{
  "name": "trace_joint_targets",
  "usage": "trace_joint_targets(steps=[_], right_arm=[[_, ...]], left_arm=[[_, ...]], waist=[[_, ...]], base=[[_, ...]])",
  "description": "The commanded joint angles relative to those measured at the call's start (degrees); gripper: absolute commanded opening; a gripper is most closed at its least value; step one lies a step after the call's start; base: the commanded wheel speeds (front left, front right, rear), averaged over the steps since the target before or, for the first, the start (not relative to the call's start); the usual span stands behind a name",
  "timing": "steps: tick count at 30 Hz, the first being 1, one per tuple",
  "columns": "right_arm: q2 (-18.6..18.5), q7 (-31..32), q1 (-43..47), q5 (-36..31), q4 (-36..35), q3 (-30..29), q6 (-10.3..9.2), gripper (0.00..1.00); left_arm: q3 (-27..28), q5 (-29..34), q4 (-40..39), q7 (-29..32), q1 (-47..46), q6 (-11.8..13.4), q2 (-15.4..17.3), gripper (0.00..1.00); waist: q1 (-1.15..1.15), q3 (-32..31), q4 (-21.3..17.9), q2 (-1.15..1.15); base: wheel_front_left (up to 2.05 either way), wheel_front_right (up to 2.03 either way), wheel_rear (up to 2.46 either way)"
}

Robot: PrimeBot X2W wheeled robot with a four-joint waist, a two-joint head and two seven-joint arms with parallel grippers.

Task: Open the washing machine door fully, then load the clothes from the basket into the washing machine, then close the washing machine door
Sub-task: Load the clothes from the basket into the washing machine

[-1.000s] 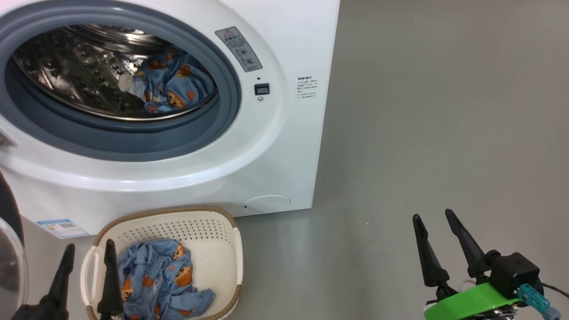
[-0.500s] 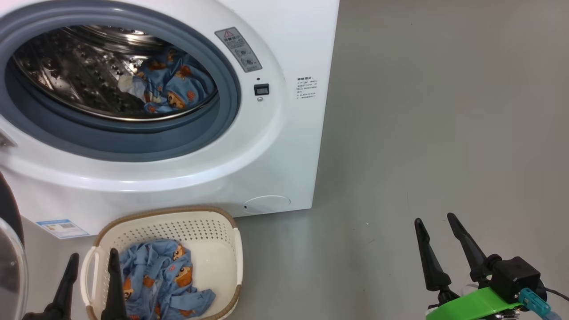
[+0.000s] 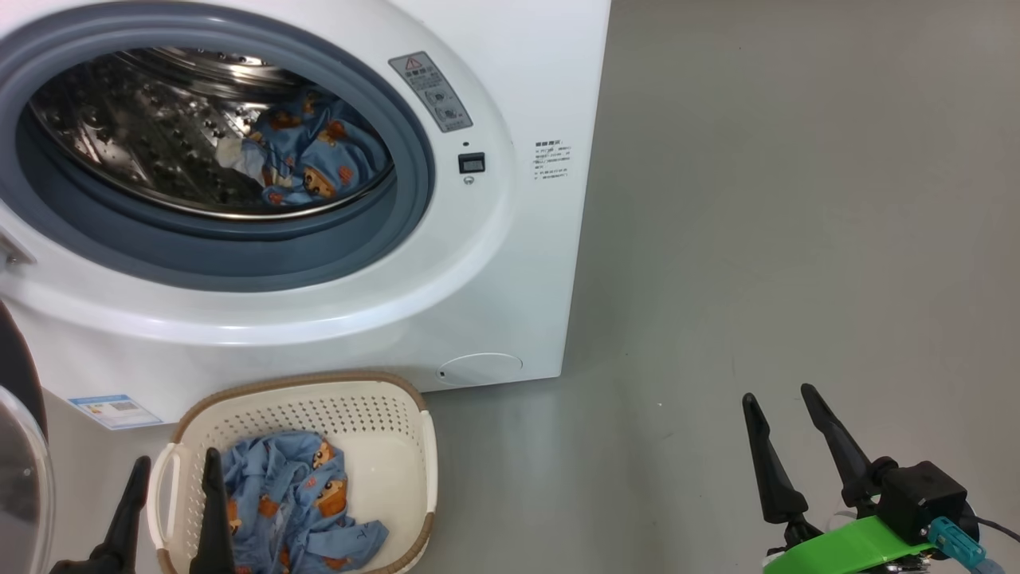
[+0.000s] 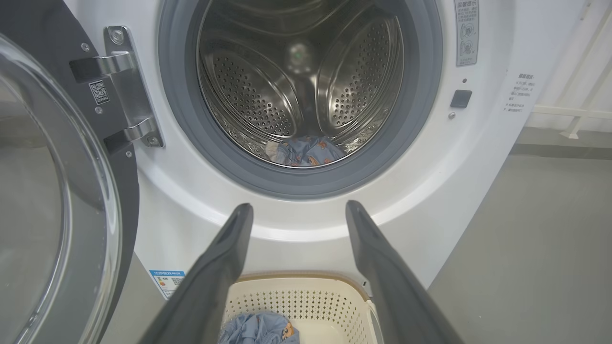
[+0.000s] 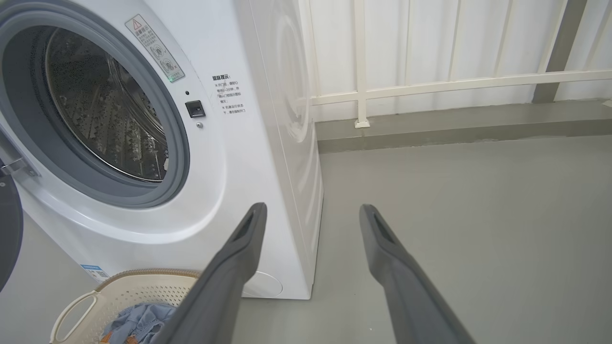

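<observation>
Washing machine door at far L: swung open on its L-side hinge, glass bowl toward me.

L gripper is low L in head view, fingers spread wide w/ nothing between them. One finger sits outside the basket and the other crosses its L end; I can't tell whether either touches it.

Basket is on the floor, just in front of the washing machine, below the opening. Blue label sticker is on the front panel, just L of the basket.

Clothes: one bundle lies in the basket, L of middle. A second bundle is inside the drum, lower R part, behind the gasket.

R gripper is low R over bare floor, well apart from the machine. Its fingers are spread and empty.
</observation>
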Motion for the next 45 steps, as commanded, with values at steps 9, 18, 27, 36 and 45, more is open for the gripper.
trace_joint_targets(steps=[9, 18, 27, 36, 45], right_arm=[[-0.1, -0.4, -0.7, 1.1, -0.7, 1.7, 0.35, 1.0], [-0.1, -0.4, -1.0, 1.3, -0.8, 1.9, 0.35, 1.0], [-0.1, -0.4, -2.1, 1.5, -0.9, 1.8, 0.35, 1.0], [-0.1, -0.4, -4.4, 1.9, -1.4, 2.9, 0.35, 1.0], [-0.1, -0.4, -6.7, 2.2, -2.3, 3.5, 0.35, 1.0]], left_arm=[[1.0, -0.8, -0.3, -0.4, 0.0, 0.5, 0.3, 1.0], [-0.5, -1.5, 0.8, -0.4, -0.2, 1.1, 0.3, 1.0], [-0.9, -2.2, 3.1, -0.4, -2.4, 0.6, 0.3, 1.0], [-2.1, -2.2, 9.0, -0.4, -7.5, -0.3, 0.3, 1.0], [-0.6, -1.2, 16.4, -0.4, -16.4, -2.3, 0.9, 1.0]], waist=[[0.0, 0.3, -0.1, 0.0], [0.0, 2.1, -0.4, 0.0], [0.0, 5.3, -0.6, 0.0], [0.0, 10.7, -1.9, 0.0], [0.0, 18.5, -3.8, 0.0]], base=[[0.0, 0.0, 0.0], [0.0, 0.0, 0.0], [0.0, 0.0, 0.0], [0.0, 0.0, 0.0], [0.0, 0.0, 0.0]])
